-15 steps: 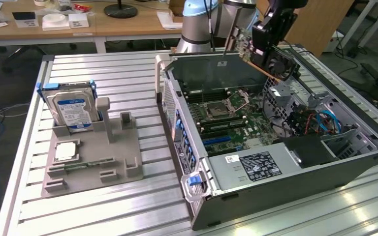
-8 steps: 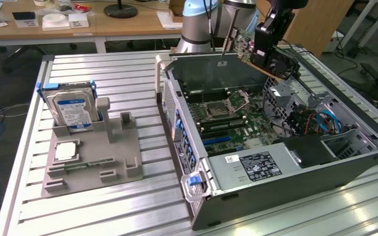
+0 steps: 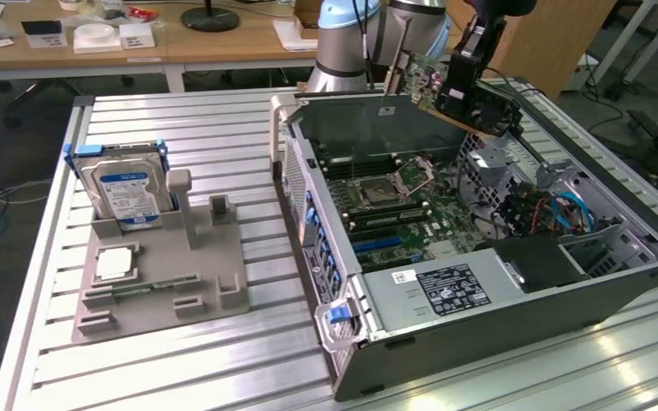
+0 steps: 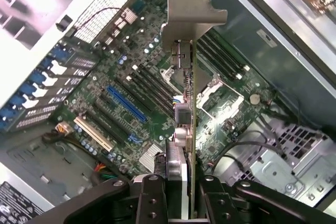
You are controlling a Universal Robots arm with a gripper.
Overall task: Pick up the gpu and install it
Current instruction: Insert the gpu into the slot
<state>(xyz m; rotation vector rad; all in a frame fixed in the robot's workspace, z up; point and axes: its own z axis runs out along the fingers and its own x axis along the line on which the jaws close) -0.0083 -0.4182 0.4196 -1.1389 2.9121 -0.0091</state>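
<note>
The gripper (image 4: 185, 195) had its jaws pinched narrow on the gpu (image 3: 423, 79), holding it in the air above the far rim of the open computer case (image 3: 478, 334). The case lay on the aluminium table (image 3: 192, 377), toward the edge on the exterior view's right. From the wrist, the card hung edge-on over the motherboard (image 4: 131, 77), clear of the blue slot (image 4: 126, 103). A hard drive (image 3: 123, 193) stood in a grey holder (image 3: 192, 282) near the opposite edge.

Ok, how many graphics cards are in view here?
1: the gpu, gripped in the hand, held edge-on over the open computer case. Another could be hidden in parts of the case that cannot be seen.
</note>
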